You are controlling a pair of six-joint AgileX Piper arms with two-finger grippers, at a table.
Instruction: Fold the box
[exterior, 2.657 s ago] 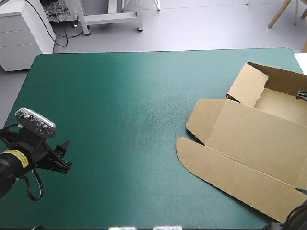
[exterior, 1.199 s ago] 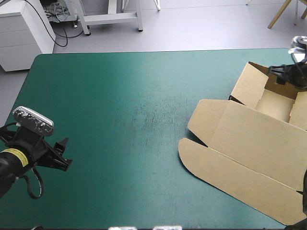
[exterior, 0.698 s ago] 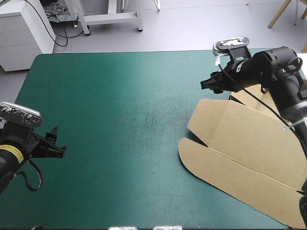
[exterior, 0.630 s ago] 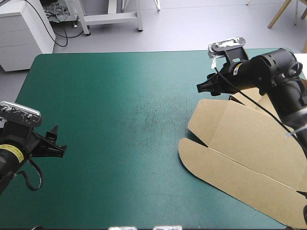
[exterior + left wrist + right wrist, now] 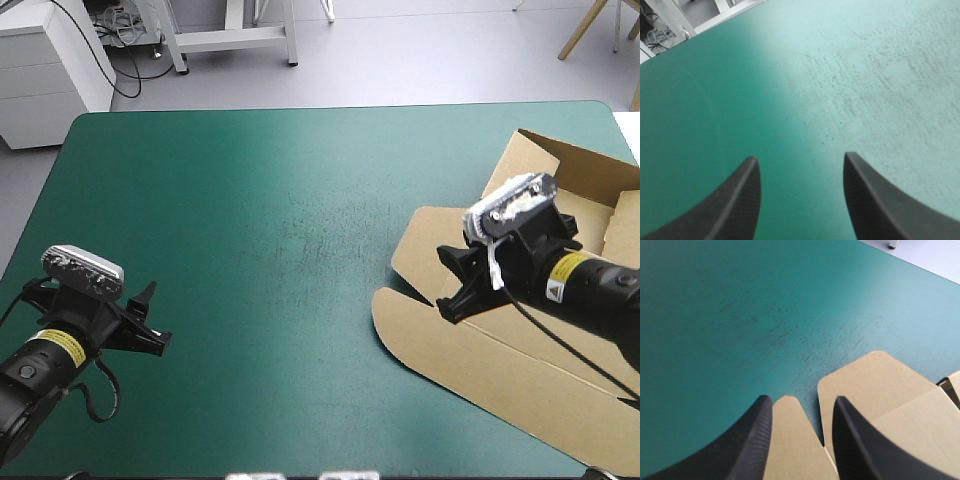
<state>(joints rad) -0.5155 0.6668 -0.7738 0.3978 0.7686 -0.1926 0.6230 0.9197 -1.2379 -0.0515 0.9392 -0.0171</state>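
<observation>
Overhead only, the box [image 5: 470, 362] shows raised walls.

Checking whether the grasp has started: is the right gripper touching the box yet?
Not yet. In the right wrist view the right gripper hangs open over flaps of the box, well clear of them.

Box [image 5: 470, 360] of plain brown board, matt and uncoated, smooth-faced, cleanly cut at the edges. Counter [image 5: 250, 200] under a teal-green cover, smooth and matt, with a faint sheen toward the upper middle of the frame and fine dark scuffs [image 5: 320, 235] at centre. Left claw [image 5: 800, 157] and right claw [image 5: 802, 402] black, matt, finely grained, seemingly rubber or plastic.
</observation>
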